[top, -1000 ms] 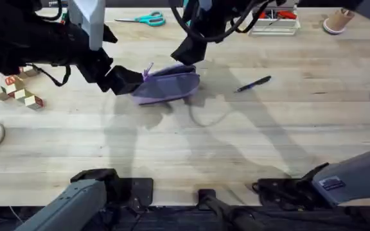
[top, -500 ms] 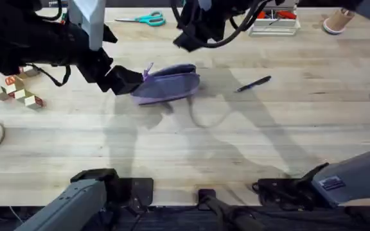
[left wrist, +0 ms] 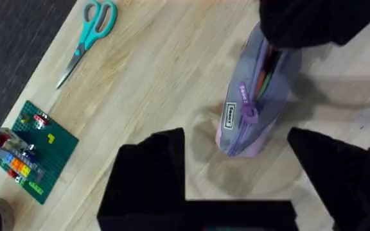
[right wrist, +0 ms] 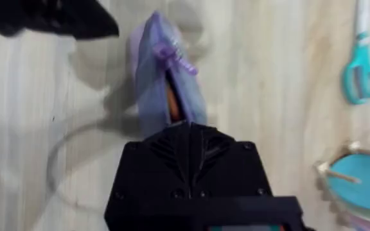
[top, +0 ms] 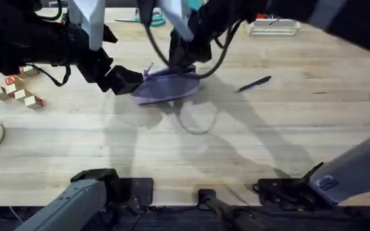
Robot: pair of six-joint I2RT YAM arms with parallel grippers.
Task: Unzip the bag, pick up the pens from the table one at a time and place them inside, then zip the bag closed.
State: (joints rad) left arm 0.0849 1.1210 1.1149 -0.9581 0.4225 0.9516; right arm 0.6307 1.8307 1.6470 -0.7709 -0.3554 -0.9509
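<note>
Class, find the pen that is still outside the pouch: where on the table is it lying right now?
In the overhead view, the dark pen lies on the wooden table, right of the lavender pouch and apart from it.

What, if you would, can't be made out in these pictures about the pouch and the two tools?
- Right tool: the gripping faces of its shut fingers; in the right wrist view its own black body covers them, and overhead the arm hides them.
- Pouch: its far end, under the right arm overhead and in the left wrist view.
- Pouch contents: just orange and green slivers through the zipper gap.
</note>
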